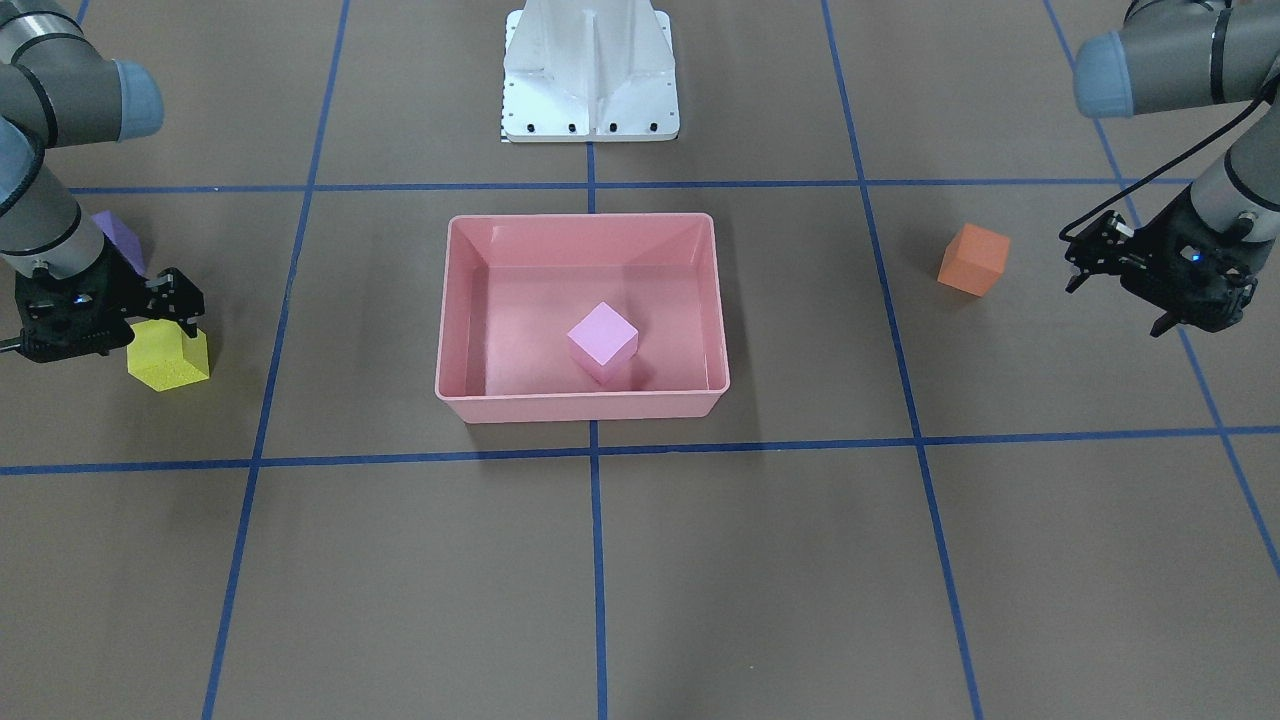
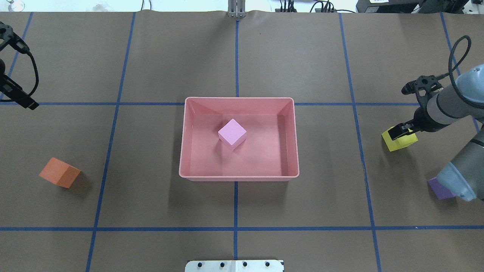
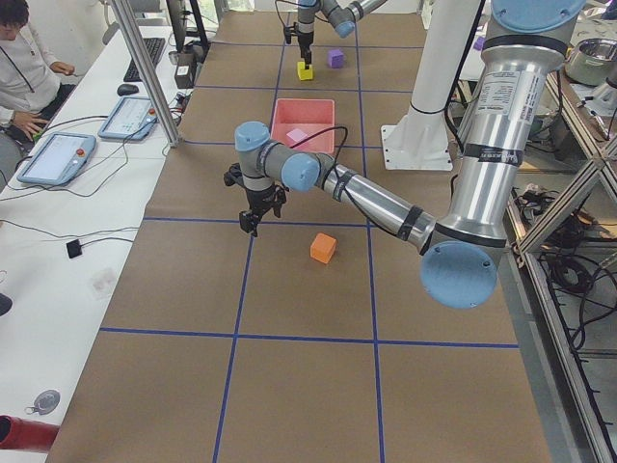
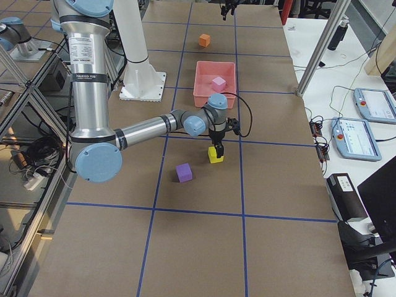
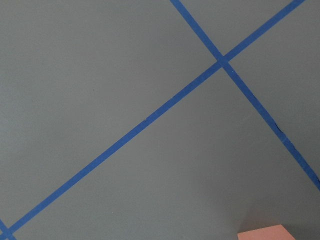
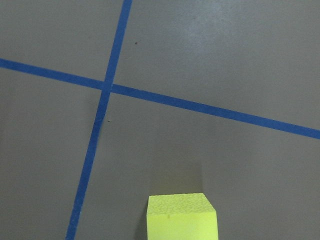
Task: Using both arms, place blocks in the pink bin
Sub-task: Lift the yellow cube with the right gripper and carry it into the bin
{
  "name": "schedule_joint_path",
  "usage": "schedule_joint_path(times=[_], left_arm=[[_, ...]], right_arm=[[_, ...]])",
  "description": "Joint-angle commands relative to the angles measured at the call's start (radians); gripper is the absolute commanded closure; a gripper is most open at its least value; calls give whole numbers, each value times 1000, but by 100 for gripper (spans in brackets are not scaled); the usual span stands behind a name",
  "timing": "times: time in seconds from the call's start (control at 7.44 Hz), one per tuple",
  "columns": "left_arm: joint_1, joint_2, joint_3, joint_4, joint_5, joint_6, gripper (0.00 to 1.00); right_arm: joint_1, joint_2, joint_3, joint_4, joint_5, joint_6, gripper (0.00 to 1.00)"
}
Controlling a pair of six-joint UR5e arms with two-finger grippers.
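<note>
Yellow block [image 6: 182,217]: sitting on the brown table [image 1: 400,580] directly under the right gripper's fingers, with its top face showing at the lower edge of the right wrist view.
Right gripper [image 1: 172,310]: hanging fingers-down over the yellow block, with the fingertips close to the block's top. I cannot tell whether they are pinching it or not.
Purple block [image 1: 122,240]: lying just beside those fingers on the robot's side, partly hidden by the right arm [image 1: 45,210].
Left gripper [image 1: 1115,305]: hovering over bare table with its fingers standing spread, gripping nothing.
Orange block [image 1: 974,260]: resting near the left fingers on their bin side, not touching them. One corner is peeking into the bottom of the left wrist view.
Light pink-lilac block [image 1: 602,340]: sitting on the floor of the pink bin [image 1: 580,405], well apart from both sets of fingers.
Pink bin: lying between the two grippers, with only the pink-lilac block inside.
Blue tape lines [image 1: 600,560]: crossing the table in a grid under both grippers.
</note>
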Motion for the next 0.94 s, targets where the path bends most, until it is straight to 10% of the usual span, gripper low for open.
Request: schedule_joint_path(times=[0.0,0.27,0.81], left_arm=[[0,0,-1,0,0,0,0],[0,12,-6,0,0,0,0],[0,14,-3,0,0,-2,0]], right_arm=[[-15,11,-43,0,-3,1,5],[-15,25,-37,0,3,16,85],[-29,239,28,-17,109,391,100]])
